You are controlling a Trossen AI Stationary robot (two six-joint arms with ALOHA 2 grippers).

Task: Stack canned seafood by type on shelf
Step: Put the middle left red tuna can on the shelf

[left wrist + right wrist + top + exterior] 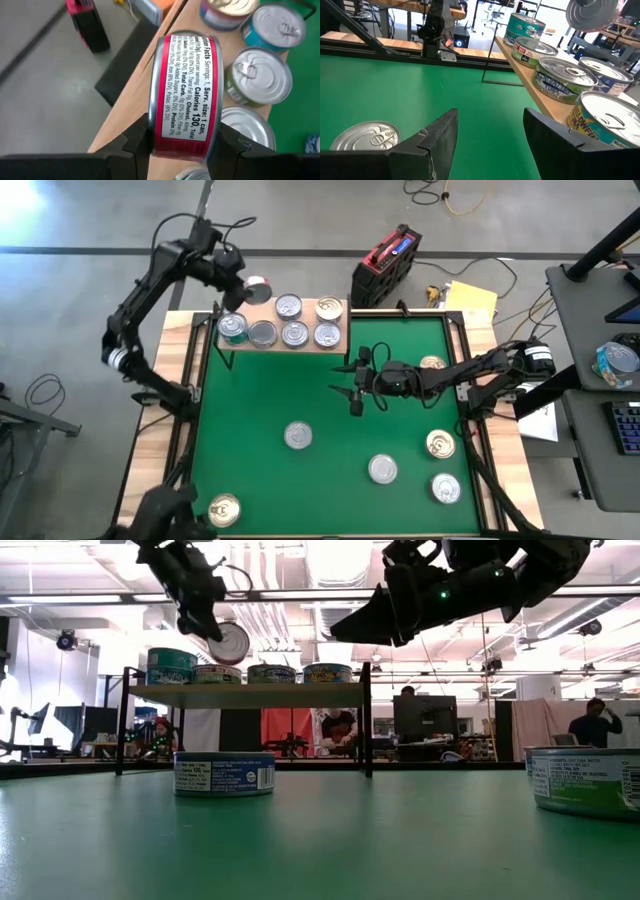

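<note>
Green mat [320, 390] spreads below my open, empty right gripper [490, 135], loose tins lying around it. The shelf [300, 315] beneath my left fingers [137, 145] carries six tins. Those fingers clamp a red-labelled tin [186, 97] on edge above it: "Calories 130" reads clearly, brand turned away.

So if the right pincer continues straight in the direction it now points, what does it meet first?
Probably nothing close: the open right pincer looks along bare green mat beside the small light-wood shelf. Beyond it stands the black metal frame at the mat's edge, though depth is unclear.
</note>
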